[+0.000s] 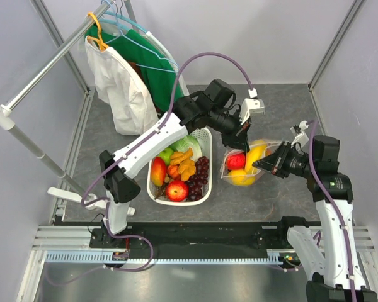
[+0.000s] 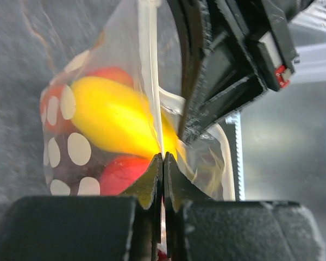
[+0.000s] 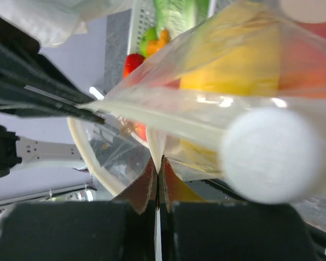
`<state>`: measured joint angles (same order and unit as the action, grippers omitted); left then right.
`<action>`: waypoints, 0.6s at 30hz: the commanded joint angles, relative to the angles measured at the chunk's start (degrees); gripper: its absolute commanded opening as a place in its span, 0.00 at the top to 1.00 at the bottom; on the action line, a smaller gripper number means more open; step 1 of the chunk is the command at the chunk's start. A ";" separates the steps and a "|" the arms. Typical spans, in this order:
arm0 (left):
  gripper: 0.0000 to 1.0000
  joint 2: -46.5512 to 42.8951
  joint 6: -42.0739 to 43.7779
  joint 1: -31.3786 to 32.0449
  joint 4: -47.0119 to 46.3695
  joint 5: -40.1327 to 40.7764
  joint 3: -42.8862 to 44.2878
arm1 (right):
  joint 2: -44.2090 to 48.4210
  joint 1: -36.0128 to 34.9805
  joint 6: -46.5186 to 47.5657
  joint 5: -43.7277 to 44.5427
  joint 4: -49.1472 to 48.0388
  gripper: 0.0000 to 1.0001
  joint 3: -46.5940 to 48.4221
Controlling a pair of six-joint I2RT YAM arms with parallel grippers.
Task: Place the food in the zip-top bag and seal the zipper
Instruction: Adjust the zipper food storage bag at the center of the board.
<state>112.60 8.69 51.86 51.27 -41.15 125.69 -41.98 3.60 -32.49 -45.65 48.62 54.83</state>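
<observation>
Stands right of centre in the overhead view, just beside the white basket [image 1: 207, 136]: zip-top bag [image 1: 262, 177], held upright by two pinches. Left gripper [image 2: 163, 159] clamped on the zipper [image 2: 149, 81], right gripper [image 3: 158, 163] clamped on the same mouth edge, probably to press it closed. Inside the bag: yellow mango [image 1: 255, 154], red apple [image 1: 235, 160], lemon [image 1: 240, 178]. In the basket, not yet bagged: oranges [image 1: 184, 165], grapes [image 1: 200, 173].

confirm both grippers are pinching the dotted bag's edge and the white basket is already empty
Not empty: in the top external view the white basket holds fruit, including a red apple and grapes. The left gripper and right gripper do pinch the dotted bag.
</observation>
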 commanded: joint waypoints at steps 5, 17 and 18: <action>0.98 3.15 -2.53 0.53 2.79 -4.56 -3.70 | 1.55 0.10 -9.87 2.23 -10.72 1.00 -10.79; 0.64 2.45 -7.72 0.88 1.74 -11.14 -8.18 | 3.92 0.01 -12.51 4.16 -14.52 1.00 -13.96; 0.60 2.63 -8.16 0.88 1.65 -11.32 -8.61 | 4.01 0.01 -12.51 4.16 -14.61 1.00 -14.22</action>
<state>117.40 4.62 52.03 54.17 -46.72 118.02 -38.81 3.60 -43.51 -42.44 38.13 41.34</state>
